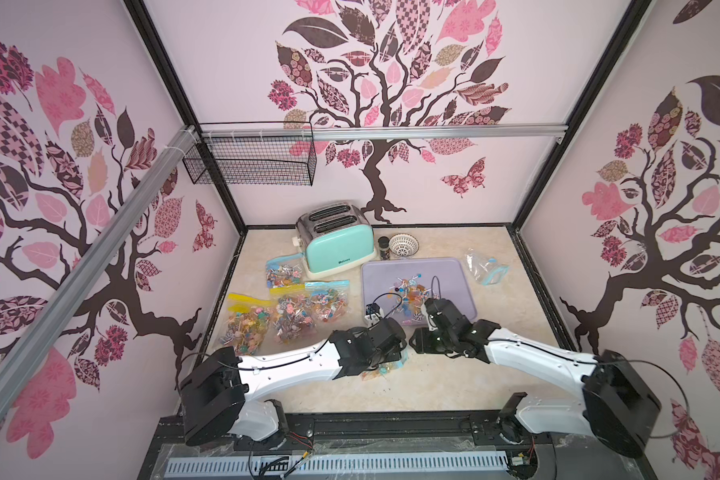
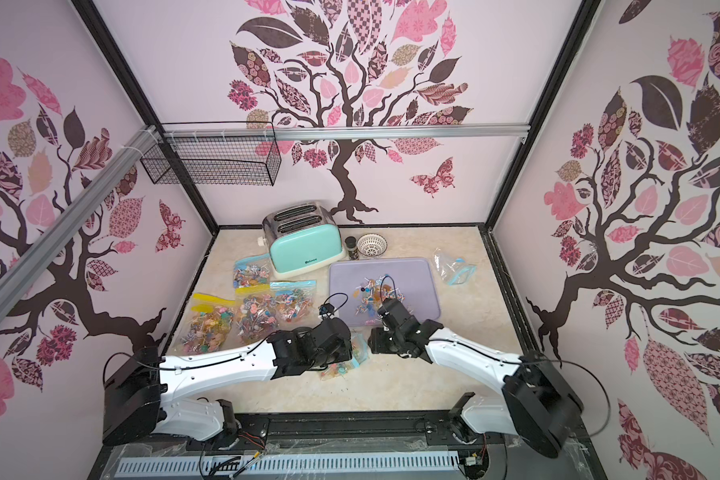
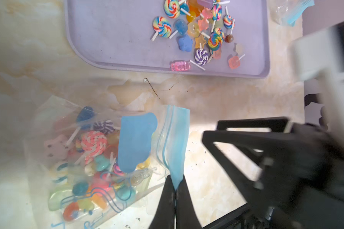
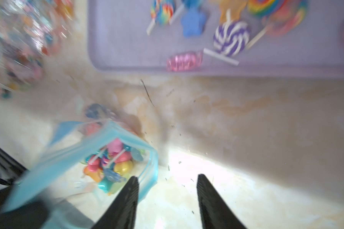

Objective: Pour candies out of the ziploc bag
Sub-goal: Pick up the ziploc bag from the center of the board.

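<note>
Bag (image 3: 72, 174) of candies (image 3: 93, 142) lay on the table (image 3: 207, 99) just near of the tray (image 3: 107, 39), with left claw (image 3: 175, 190) clamped on its blue zip strip (image 3: 175, 138) and right claw (image 4: 168, 176) open beside it; gripping the opposite lip before tipping would likely prevent spillage short of the tray.

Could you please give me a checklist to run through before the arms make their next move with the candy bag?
1. Left gripper shut on the ziploc bag's blue zip edge: ok.
2. Right gripper gripping the bag: not ok, jaws open beside it.
3. Bag mouth open: ok.
4. Bag over the tray: not ok, it lies on the table.
5. Candies in the bag: ok.
</note>
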Available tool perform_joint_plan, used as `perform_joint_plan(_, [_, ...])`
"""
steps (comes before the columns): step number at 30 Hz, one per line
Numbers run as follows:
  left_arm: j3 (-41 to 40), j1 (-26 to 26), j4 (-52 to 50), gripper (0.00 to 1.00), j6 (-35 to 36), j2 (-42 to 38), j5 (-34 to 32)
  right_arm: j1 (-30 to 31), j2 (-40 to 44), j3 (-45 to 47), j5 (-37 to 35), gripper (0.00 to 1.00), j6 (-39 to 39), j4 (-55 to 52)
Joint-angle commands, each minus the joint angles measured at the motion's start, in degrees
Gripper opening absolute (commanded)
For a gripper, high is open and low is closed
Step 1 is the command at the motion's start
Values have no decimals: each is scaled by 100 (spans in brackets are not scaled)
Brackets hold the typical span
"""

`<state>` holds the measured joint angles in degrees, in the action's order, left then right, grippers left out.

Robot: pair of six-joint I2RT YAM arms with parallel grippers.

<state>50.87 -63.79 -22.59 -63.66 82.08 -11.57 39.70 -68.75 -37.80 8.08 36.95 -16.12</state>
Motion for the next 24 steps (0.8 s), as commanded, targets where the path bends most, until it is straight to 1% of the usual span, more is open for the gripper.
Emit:
perform_joint_plan(1, [17, 7, 78, 0, 191, 202, 236, -81, 435, -308, 557, 67, 172, -312])
perform_joint_plan(3, [65, 7, 78, 0, 228, 260, 275, -74, 369, -315, 1152, 72, 464, -18])
perform_joint_plan(6, [109, 9, 59, 0, 260, 282, 286, -52, 230, -15, 1794, 77, 1067, 810])
perform_joint_plan(11, [127, 12, 50, 0, 293, 255, 296, 111, -250, 1, 1936, 83, 1271, 1137])
perform_joint_plan(15, [149, 2, 11, 0, 329, 195, 299, 278, -673, -9, 2062, 84, 1454, 1493])
perform_joint_plan(20, [2, 8, 12, 0, 413, -57, 300, 285, -884, -39, 2158, 81, 1509, 1681])
perform_joint_plan(21, [-19, 2, -30, 3, 443, -153, 307, 288, -919, -43, 2192, 80, 1500, 1695])
perform_joint_plan(22, [-24, 7, -111, 13, 451, -230, 292, 285, -956, -43, 2214, 78, 1495, 1703])
perform_joint_plan(24, [-24, 7, -371, 37, 495, -442, 129, 288, -1031, 12, 2304, 76, 1508, 1800])
